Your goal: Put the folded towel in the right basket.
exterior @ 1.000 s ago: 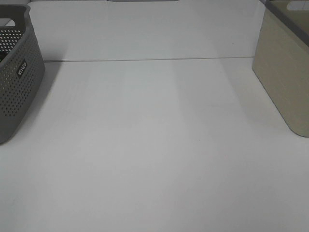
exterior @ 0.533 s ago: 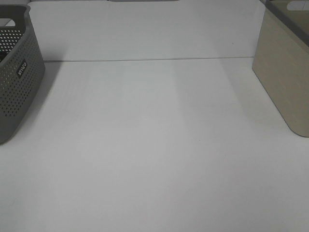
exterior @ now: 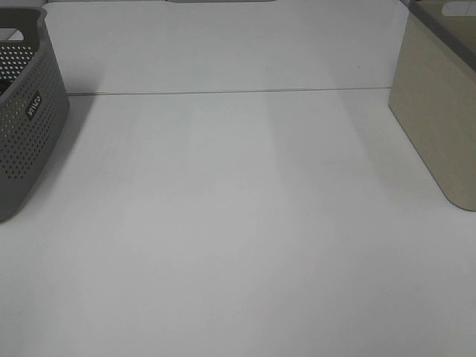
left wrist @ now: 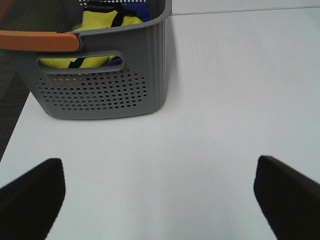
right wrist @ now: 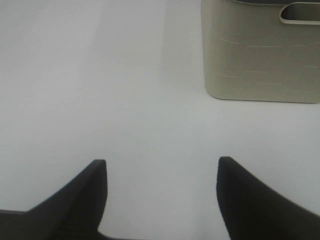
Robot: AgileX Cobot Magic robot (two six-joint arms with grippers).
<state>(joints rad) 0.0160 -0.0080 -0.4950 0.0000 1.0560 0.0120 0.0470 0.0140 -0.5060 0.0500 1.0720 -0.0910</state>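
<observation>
**Towel not on the open surface: no grasp made**

Towel first: you will not find a folded towel lying anywhere on the white surface. Starting at the left, the grey perforated basket sits at the left edge, and the left wrist view shows yellow fabric with some blue inside it. That may be the towel, but you cannot confirm it or tell whether it is folded.

Your left gripper hangs near that basket with its jaws spread wide and nothing between them. Across the middle, the surface carries nothing you can pick up.

Further right, your right gripper also has its jaws apart and empty, facing the beige basket, which stands at the right edge, well apart from the grey one. Its inside is hidden in every view, so you cannot say whether anything already lies in it.

Judging from this, either the whole job is left, locate, grasp, carry right and release, or the towel is already inside the beige basket.
</observation>
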